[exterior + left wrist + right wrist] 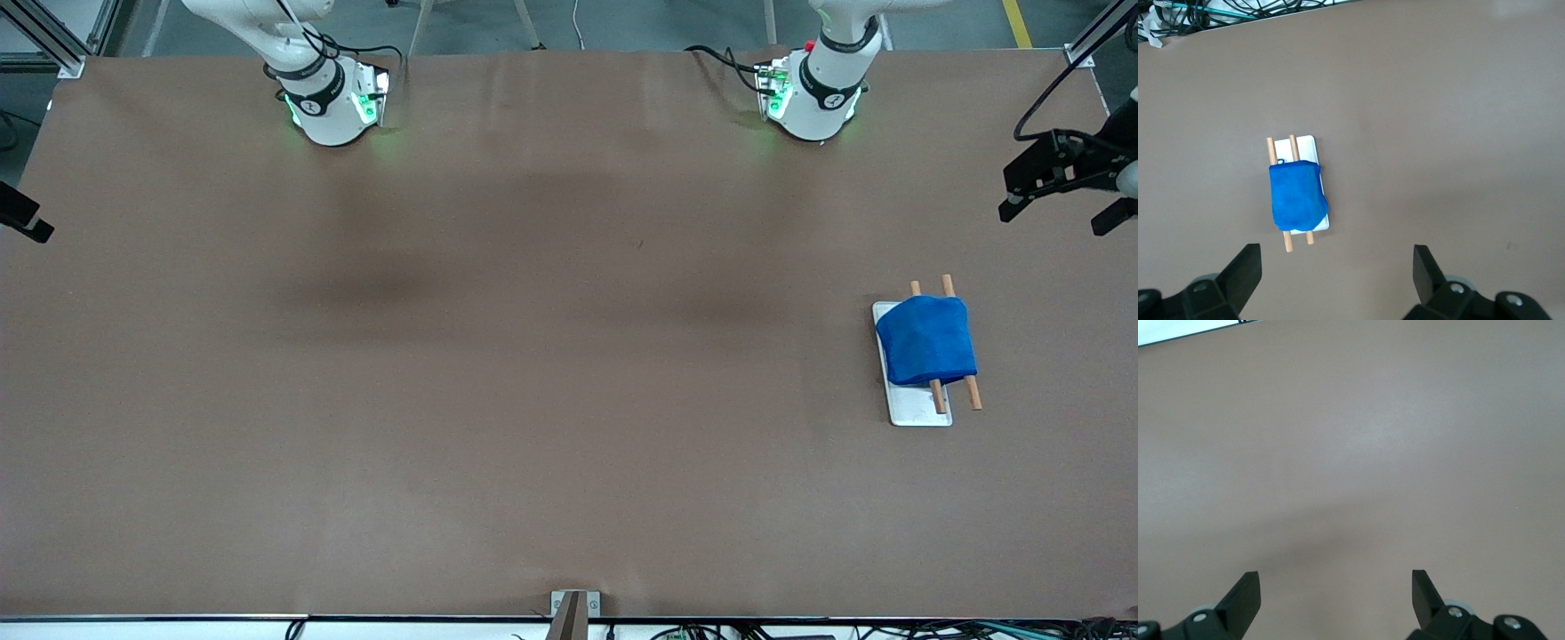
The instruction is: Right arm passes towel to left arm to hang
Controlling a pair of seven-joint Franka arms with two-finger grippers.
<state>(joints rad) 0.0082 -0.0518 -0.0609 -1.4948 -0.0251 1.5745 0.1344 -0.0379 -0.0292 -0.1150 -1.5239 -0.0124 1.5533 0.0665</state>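
Observation:
The bright blue towel (926,340) hangs draped over two wooden rods (973,391) of a small rack with a white base (920,409), toward the left arm's end of the table. My left gripper (1052,222) is open and empty, up in the air over the table's end beside the rack. In the left wrist view the towel (1296,197) lies ahead of the open left gripper (1337,257), well apart from it. My right gripper (1336,580) is open and empty over bare table; only a part of it (25,218) shows at the right arm's end.
The brown table (533,356) carries nothing else. The right arm's base (333,102) and the left arm's base (813,98) stand along the edge farthest from the front camera. A small metal bracket (573,609) and cables (1218,10) sit at the nearest edge.

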